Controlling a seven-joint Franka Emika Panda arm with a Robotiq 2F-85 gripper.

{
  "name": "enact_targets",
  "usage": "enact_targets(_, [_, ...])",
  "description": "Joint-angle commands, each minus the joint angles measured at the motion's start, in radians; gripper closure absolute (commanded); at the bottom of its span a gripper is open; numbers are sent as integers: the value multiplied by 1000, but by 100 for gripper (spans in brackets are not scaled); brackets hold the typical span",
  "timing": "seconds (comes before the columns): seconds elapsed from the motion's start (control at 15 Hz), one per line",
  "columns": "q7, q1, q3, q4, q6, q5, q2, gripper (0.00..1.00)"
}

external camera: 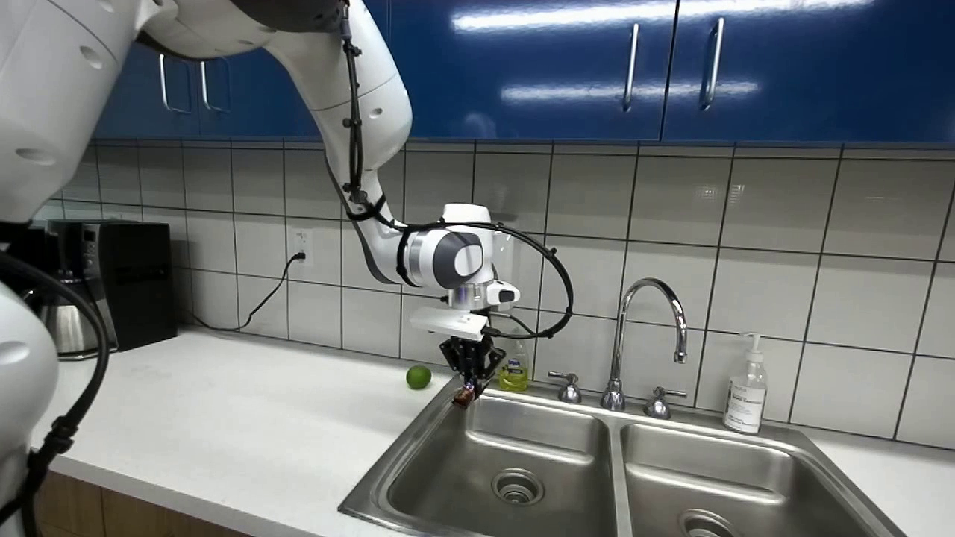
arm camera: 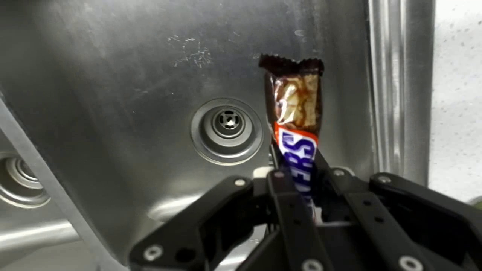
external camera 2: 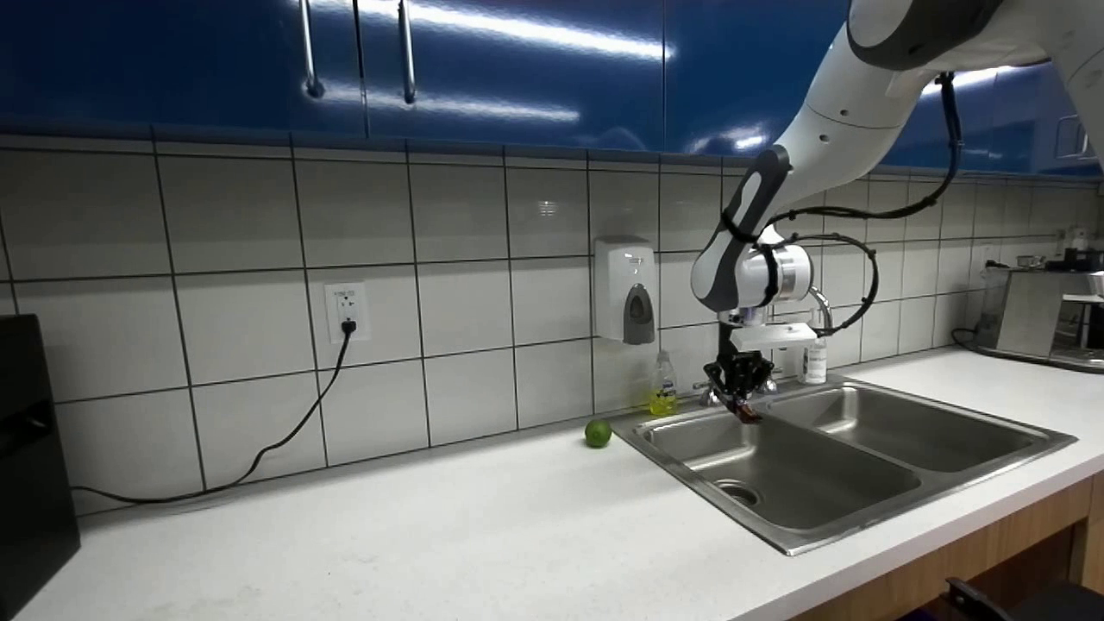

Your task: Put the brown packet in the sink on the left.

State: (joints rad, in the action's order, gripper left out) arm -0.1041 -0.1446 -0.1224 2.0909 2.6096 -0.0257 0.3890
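In an exterior view, a lime point(external camera: 418, 377) lies on the counter point(external camera: 246, 418) just left of the sink point(external camera: 409, 447); dish-soap bottle point(external camera: 514, 373), faucet point(external camera: 618, 350) and pump bottle point(external camera: 746, 399) line its back. There the arm point(external camera: 384, 104) reaches in from the left, gripper point(external camera: 470, 386) downward, jaws pinching the Snickers packet point(external camera: 463, 397) above the left basin point(external camera: 448, 477). Only the wrist view shows the packet's lettering legibly.

Wht arm point(external camera: 377, 89), gry trim point(external camera: 445, 256), blk cables point(external camera: 571, 289), blk claw point(arm camera: 297, 160) w/ screws point(arm camera: 153, 252)

A double sink point(external camera: 616, 462), faucet point(external camera: 619, 339) and blue cabinets point(external camera: 537, 60) mark this kitchen
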Motion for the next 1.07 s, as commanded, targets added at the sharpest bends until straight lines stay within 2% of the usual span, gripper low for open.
enact_targets(0.0, [25, -52, -12, -18, -36, -42, 16, 96])
enact_targets(0.4, [35, -103, -20, -56, -28, -82, 134, 96])
enact_targets(1.0, [61, -118, -7, -116, -15, -125, 285, 96])
